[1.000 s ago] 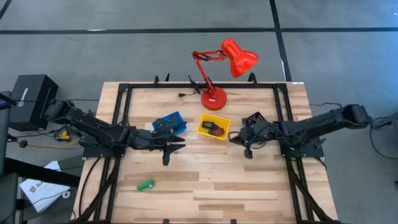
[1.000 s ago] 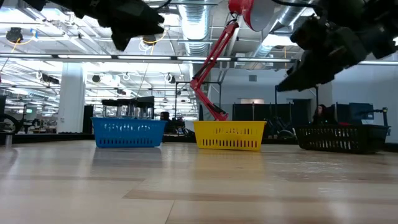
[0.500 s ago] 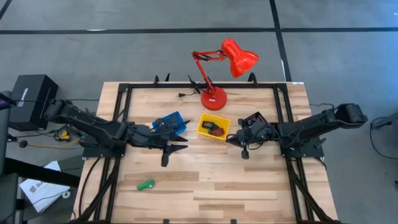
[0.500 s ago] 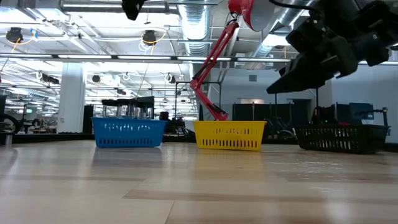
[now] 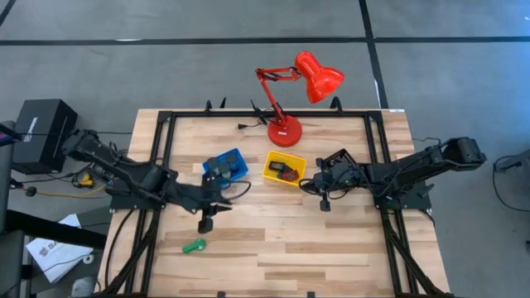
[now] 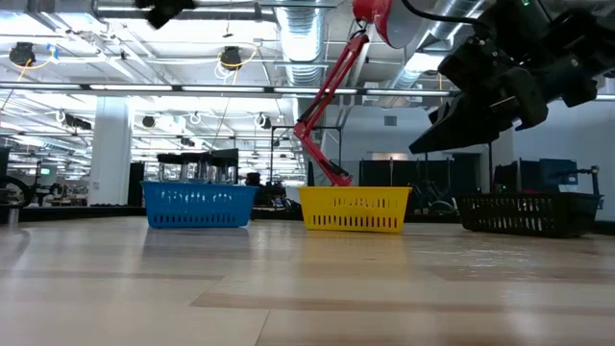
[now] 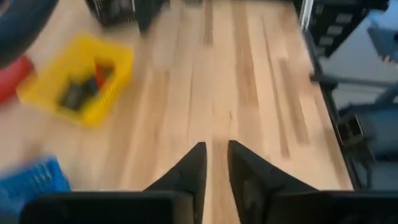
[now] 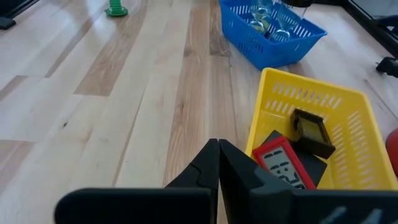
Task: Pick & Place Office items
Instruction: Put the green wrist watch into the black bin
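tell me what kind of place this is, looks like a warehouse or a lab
Probably a robotics lab in a large industrial hall: exposed ceiling ducts and strip lights overhead, a wooden table in a black frame, and two robot arms working over a blue tray and a yellow tray.

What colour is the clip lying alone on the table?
Green; the clip shows best in the high view.

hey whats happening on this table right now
Two robot arms are sorting office items into trays, and neither holds anything. The left gripper hangs above the table near the green clip, the only item loose on the wood. The right gripper, shut, waits beside the yellow tray, which holds a red rectangle and dark blocks.
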You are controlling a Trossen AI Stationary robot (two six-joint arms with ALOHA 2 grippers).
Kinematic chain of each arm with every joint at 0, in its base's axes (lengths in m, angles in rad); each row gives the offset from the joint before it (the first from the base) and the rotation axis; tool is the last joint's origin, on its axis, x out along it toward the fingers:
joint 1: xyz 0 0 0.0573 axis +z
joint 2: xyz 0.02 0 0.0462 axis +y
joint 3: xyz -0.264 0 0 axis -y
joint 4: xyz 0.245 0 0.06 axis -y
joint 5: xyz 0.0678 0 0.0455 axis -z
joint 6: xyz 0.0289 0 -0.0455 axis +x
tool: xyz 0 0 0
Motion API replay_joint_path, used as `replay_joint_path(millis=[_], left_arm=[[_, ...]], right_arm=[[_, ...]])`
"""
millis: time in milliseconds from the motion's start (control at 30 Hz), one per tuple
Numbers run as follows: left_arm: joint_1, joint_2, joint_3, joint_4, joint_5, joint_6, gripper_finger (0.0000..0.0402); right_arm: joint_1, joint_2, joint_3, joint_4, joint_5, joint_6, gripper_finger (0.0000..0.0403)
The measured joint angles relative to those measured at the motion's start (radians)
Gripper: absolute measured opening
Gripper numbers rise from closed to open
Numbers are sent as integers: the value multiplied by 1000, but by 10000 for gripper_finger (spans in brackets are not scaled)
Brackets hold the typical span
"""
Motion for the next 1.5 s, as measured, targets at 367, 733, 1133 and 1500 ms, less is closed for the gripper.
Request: replay_joint_path(millis=[367,733,1133,1500], left_arm=[[-108,21,-42,-249,82,-449,15],[-117,21,-186,-258,130,-457,111],[-195,21,-299,-246,194,-194,150],[-203,21,-349,-68,195,-220,136]], right_arm=[[0,0,0,1,0,1,0],[0,0,0,3,0,3,0],[0,0,0,3,0,3,0],[0,0,0,2,0,3,0]])
